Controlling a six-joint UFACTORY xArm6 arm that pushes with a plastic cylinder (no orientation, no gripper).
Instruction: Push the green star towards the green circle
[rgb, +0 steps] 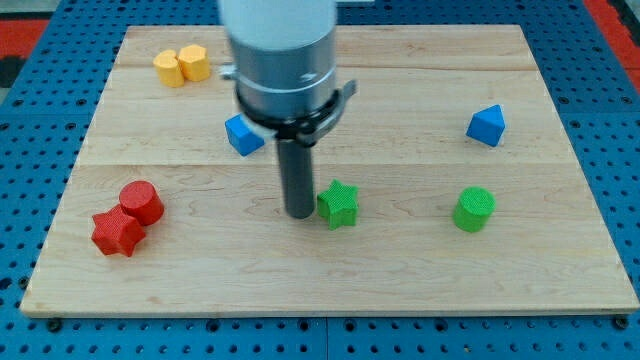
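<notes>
The green star (339, 204) lies near the middle of the wooden board, a little below centre. The green circle (473, 209) stands to its right, well apart, at about the same height in the view. My tip (299, 213) is down on the board right at the star's left side, touching or nearly touching it. The rod rises from there into the grey arm body at the view's top.
A blue cube (243, 134) sits left of the rod, partly behind the arm. A blue triangular block (486, 125) is at upper right. A red cylinder (142, 202) and red star (116, 232) touch at lower left. Two yellow blocks (182, 65) sit at top left.
</notes>
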